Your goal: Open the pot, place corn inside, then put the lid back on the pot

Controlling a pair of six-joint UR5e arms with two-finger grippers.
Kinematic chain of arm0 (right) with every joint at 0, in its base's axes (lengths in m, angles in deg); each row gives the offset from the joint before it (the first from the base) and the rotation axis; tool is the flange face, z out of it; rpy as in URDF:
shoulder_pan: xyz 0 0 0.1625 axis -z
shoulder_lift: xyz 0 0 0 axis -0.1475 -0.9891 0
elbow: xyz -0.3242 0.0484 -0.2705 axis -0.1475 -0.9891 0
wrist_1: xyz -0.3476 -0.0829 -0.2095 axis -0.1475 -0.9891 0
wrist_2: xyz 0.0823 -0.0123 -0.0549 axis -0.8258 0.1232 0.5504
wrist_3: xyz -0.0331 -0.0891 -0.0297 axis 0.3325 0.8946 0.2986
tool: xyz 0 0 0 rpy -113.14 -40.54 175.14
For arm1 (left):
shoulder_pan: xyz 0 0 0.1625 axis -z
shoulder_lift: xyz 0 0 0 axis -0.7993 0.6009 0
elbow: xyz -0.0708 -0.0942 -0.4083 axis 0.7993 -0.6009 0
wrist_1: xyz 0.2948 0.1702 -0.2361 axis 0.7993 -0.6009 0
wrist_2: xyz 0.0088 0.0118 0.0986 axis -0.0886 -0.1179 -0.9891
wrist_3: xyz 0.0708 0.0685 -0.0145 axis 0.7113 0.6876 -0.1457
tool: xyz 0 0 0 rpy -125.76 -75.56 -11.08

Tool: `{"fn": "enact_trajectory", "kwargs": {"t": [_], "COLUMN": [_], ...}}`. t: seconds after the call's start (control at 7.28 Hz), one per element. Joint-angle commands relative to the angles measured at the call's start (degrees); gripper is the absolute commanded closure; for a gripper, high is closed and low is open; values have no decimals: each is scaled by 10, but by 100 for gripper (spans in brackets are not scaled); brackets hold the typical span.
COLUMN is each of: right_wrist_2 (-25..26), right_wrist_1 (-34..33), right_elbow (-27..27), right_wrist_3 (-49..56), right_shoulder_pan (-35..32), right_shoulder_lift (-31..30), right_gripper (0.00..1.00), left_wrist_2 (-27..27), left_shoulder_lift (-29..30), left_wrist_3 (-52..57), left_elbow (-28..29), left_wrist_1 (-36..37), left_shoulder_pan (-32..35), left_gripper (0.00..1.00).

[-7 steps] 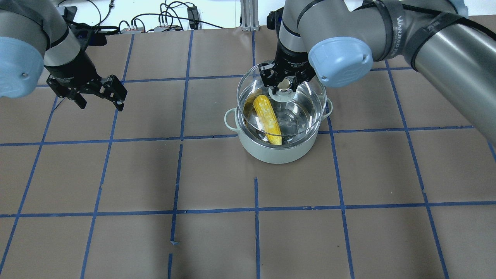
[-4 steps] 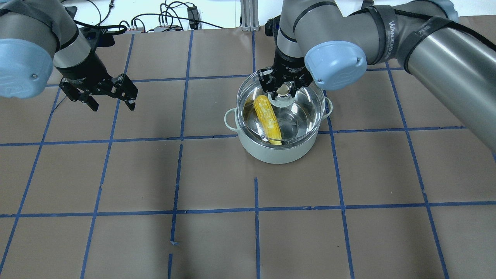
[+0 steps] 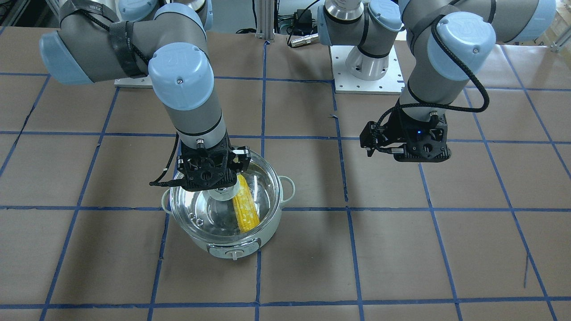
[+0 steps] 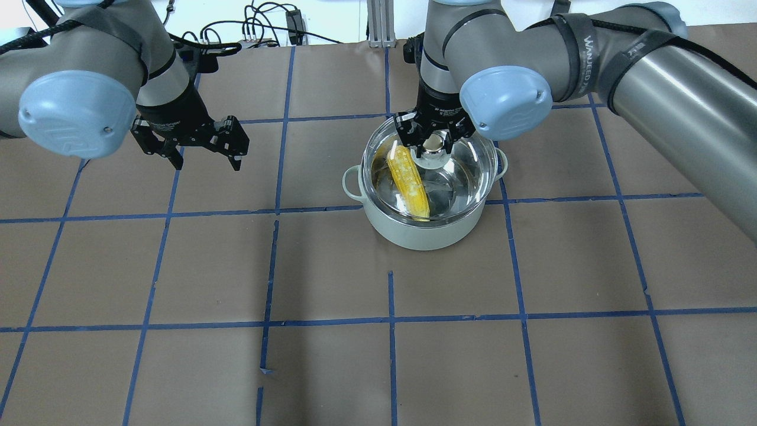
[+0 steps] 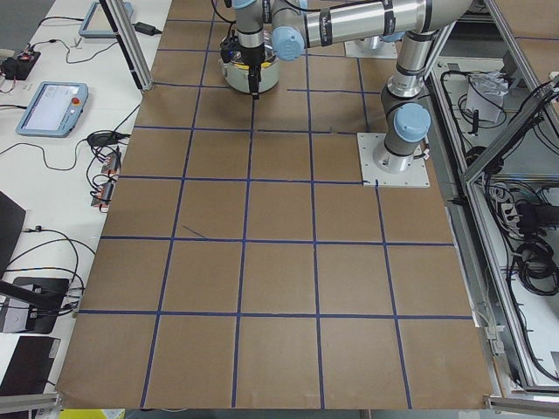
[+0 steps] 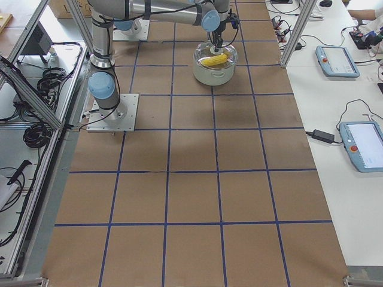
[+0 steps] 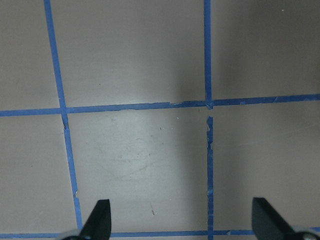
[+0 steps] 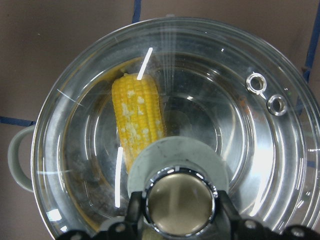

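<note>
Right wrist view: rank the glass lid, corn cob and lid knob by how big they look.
1. round clear glass lid, nearly filling the frame.
2-3. yellow corn cob and shiny steel, beige-topped knob: about alike. The knob is nearest the camera and hides the cob's end, so I won't rank them.

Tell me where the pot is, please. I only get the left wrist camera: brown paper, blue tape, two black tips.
Observer: The pot stands off to that arm's right, beneath the right tool.
Visitor: Is the corn in?
Observer: Yes, the corn lies inside it, visible through the glass.
Visitor: And the lid?
Observer: The glass lid is over the pot, with the right tool shut on its knob. I cannot tell whether it is fully seated.
</note>
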Motion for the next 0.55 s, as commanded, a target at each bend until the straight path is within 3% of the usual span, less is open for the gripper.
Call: {"fn": "enact_trajectory", "kwargs": {"t": [0.0, 0.41], "right_wrist_2": [0, 2], "right_wrist_1": [4, 5], "right_elbow": [0, -1], "right_wrist_3": [0, -8], "right_shoulder_pan": [-1, -17], "right_shoulder_lift": [3, 11], "right_gripper": [68, 68], "left_wrist_2": [5, 4], "left_shoulder_lift": [-1, -4], "left_wrist_3": [-11, -11], "left_elbow": [-1, -1], "left_wrist_1": [1, 1], "left_shoulder_pan": [11, 10], "left_gripper": [0, 0]}}
